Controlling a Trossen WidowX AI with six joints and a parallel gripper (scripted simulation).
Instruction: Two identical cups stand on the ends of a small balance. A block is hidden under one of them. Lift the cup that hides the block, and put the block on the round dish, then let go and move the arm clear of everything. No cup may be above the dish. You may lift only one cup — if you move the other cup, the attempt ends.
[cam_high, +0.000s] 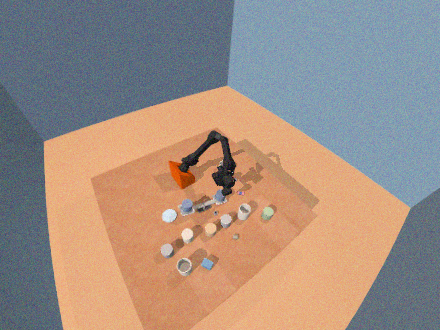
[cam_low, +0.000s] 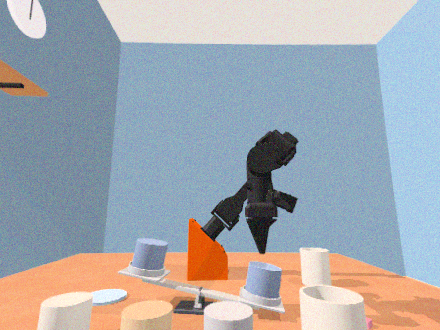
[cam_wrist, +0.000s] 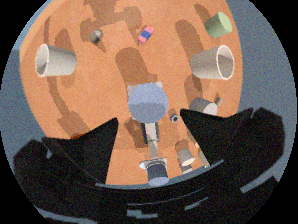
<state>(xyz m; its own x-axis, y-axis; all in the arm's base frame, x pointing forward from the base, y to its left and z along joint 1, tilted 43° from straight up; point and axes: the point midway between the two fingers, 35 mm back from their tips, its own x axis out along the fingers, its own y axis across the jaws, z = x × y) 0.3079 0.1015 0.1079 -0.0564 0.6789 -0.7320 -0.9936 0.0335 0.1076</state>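
One blue-grey cup (cam_high: 220, 195) (cam_low: 264, 280) (cam_wrist: 148, 102) stands on the lower end of the balance (cam_high: 205, 205) (cam_low: 175, 285) (cam_wrist: 152, 146). The identical cup (cam_high: 187, 205) (cam_low: 150, 254) (cam_wrist: 158, 176) stands on the raised end. My gripper (cam_high: 226, 192) (cam_low: 262, 251) (cam_wrist: 149, 116) is open and empty, pointing down just above the lower cup. In the wrist view that cup shows between and slightly beyond the fingertips. The pale round dish (cam_high: 169, 215) (cam_low: 110, 296) lies beside the raised end, with no cup above it. The block is visible.
A white open cup (cam_high: 244, 212) (cam_wrist: 212, 62), a green cup (cam_high: 267, 213) (cam_wrist: 218, 25) and a row of other cups stand near the balance. Another white cup (cam_low: 315, 266) (cam_wrist: 56, 61) stands on the other side. A pink-and-blue block (cam_high: 241, 193) (cam_wrist: 146, 34) lies beyond the lower end.
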